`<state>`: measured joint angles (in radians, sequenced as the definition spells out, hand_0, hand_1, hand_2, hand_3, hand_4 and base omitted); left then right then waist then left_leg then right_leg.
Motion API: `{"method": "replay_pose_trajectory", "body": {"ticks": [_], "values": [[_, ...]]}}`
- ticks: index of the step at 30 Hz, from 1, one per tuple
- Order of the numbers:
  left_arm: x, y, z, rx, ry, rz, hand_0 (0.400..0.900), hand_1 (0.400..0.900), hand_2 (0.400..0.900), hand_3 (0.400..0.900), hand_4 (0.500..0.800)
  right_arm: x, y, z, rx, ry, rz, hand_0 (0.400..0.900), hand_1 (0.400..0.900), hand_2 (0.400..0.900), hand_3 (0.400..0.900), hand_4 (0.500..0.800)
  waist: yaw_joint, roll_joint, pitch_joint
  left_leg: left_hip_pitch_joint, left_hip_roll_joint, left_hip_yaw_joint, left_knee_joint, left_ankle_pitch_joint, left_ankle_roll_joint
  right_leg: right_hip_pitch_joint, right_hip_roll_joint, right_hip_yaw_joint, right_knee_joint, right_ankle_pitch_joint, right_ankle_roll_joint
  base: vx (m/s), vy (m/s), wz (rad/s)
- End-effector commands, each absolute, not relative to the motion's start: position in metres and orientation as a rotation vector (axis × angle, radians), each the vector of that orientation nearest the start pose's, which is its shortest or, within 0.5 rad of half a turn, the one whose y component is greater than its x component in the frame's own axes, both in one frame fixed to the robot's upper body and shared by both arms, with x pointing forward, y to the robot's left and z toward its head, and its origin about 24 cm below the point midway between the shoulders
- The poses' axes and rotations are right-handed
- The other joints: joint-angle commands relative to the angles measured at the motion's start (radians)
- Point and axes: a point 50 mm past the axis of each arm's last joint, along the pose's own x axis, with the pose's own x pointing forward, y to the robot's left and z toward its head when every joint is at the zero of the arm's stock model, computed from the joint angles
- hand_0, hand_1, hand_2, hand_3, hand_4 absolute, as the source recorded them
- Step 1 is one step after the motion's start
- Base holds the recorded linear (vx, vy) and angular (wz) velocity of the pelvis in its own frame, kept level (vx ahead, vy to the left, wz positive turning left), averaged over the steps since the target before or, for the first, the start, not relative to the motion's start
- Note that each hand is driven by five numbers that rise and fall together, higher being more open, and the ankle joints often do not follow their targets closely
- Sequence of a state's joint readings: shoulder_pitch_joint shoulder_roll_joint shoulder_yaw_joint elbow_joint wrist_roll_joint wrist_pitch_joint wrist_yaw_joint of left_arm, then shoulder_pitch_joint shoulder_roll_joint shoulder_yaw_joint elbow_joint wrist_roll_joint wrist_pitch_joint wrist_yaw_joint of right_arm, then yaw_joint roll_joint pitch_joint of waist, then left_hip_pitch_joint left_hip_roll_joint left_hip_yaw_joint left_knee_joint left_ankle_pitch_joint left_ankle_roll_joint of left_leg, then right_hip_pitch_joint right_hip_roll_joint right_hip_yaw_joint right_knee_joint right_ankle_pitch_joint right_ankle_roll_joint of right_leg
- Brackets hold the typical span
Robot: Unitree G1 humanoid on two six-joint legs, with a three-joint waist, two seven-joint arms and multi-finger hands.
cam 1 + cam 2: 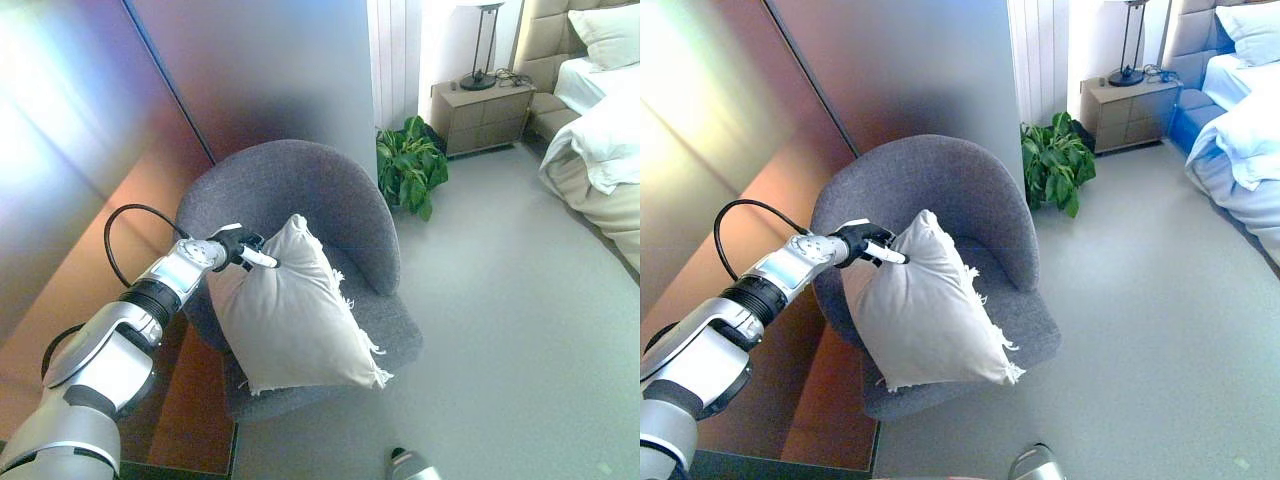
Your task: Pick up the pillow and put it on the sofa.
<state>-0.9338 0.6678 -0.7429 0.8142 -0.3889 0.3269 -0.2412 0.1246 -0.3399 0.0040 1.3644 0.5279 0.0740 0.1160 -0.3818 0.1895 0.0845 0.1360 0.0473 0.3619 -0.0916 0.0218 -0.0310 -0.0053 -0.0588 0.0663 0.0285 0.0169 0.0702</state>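
Observation:
A pale grey square pillow (295,315) with fringed edges stands tilted on the seat of a grey round-backed armchair (330,205). It leans toward the chair's left arm. My left hand (240,250) comes in from the lower left and sits at the pillow's upper left edge. Its fingers are curled over that edge, with a white fingertip (892,257) lying on the cloth. No sofa other than this armchair shows. My right hand shows only in small part at the bottom edge of both views.
A dark wall panel (270,70) stands close behind and left of the chair. A green potted plant (410,165) is at the chair's back right, then a nightstand (480,115) with a lamp. A bed (600,150) fills the far right. Grey floor (500,330) lies open right of the chair.

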Motion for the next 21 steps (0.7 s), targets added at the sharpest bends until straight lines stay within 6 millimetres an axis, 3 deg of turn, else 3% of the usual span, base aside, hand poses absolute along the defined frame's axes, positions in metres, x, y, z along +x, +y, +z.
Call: {"method": "replay_pose_trajectory", "body": {"ticks": [1, 8, 21], "values": [[0.406, 0.246, 0.218, 0.555, 0.152, -0.031, 0.9, 0.9, 0.9, 0.9, 0.8, -0.016, -0.279, -0.159, 0.233, 1.447, -0.539, 0.9, 0.9, 0.9, 0.9, 0.8, 0.005, -0.005, -0.061, 0.024, -0.074, -0.018, 0.041, -0.071, -0.007, 0.03, 0.028, -0.031, -0.093, 0.047, 0.076, -0.01, 0.003, 0.07], [0.405, 0.243, 0.216, 0.509, 0.127, -0.047, 0.9, 0.9, 0.9, 0.9, 0.8, -0.007, -0.274, -0.161, 0.225, 1.439, -0.523, 0.9, 0.9, 0.9, 0.9, 0.8, 0.03, -0.015, -0.07, 0.026, -0.073, -0.028, 0.04, -0.069, -0.009, 0.04, 0.021, -0.059, -0.094, 0.045, 0.073, 0.0, 0.01, 0.07], [0.396, 0.265, 0.195, 0.445, 0.192, -0.055, 0.9, 0.9, 0.9, 0.9, 0.8, 0.008, -0.27, -0.163, 0.192, 1.443, -0.493, 0.9, 0.9, 0.9, 0.9, 0.8, 0.094, -0.047, -0.088, 0.03, -0.07, -0.064, 0.034, -0.068, -0.008, 0.065, 0.016, -0.102, -0.094, 0.034, 0.066, -0.02, 0.032, 0.08]]}}
